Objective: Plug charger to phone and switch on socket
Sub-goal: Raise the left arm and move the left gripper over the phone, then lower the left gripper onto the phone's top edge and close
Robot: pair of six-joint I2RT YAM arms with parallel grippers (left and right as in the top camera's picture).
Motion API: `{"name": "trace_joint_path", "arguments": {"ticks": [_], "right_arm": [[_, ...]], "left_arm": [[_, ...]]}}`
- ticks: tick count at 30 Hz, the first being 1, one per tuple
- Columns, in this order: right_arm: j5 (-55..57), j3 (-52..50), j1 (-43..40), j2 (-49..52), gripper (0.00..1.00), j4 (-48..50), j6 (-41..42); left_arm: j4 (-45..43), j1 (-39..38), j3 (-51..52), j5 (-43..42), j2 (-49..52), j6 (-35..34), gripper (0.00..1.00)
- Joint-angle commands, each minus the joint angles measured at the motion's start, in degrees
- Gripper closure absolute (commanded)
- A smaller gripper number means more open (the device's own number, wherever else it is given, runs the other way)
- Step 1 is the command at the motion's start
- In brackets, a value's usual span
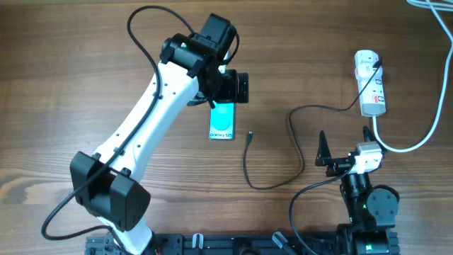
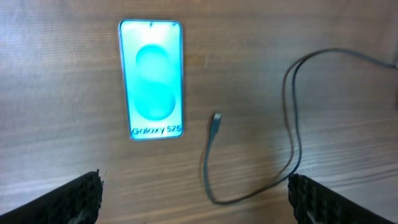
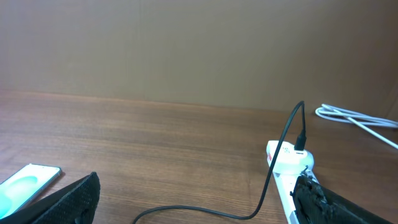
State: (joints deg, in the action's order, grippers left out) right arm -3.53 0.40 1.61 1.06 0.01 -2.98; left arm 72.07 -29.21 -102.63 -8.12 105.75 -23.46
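Left claw [image 1: 225, 91] overhead above the top end of the Galaxy S25 phone [image 1: 221, 122], charger [image 1: 303, 159] tip just beside it (not touching), plug in the power strip [image 1: 369, 83], left wrist view, that claw spread wide, empty, right wrist view, right claw [image 3: 196, 180] equally wide, empty

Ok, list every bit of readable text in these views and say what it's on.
"Galaxy S25": on the phone, across one end of its screen.
Small red and dark markings on the socket: too small to read.
Nothing else is legible.
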Motion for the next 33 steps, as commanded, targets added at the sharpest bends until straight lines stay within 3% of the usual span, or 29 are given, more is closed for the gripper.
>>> {"name": "trace_joint_path", "arguments": {"ticks": [1,26,33], "right_arm": [[0.7,-0.1,-0.3,-0.1,0.00,0.1,-0.7],[0.7,-0.1,-0.3,-0.1,0.00,0.1,-0.7],[0.7,-0.1,-0.3,-0.1,0.00,0.1,-0.7]], "left_arm": [[-2.7,-0.2,-0.4,1.0,0.1,-0.2,0.00],[-0.7,-0.3,-0.3,6.3,19.9,-2.3,0.00],[-2.7,-0.2,-0.3,6.0,20.1,2.2,0.00]]}}
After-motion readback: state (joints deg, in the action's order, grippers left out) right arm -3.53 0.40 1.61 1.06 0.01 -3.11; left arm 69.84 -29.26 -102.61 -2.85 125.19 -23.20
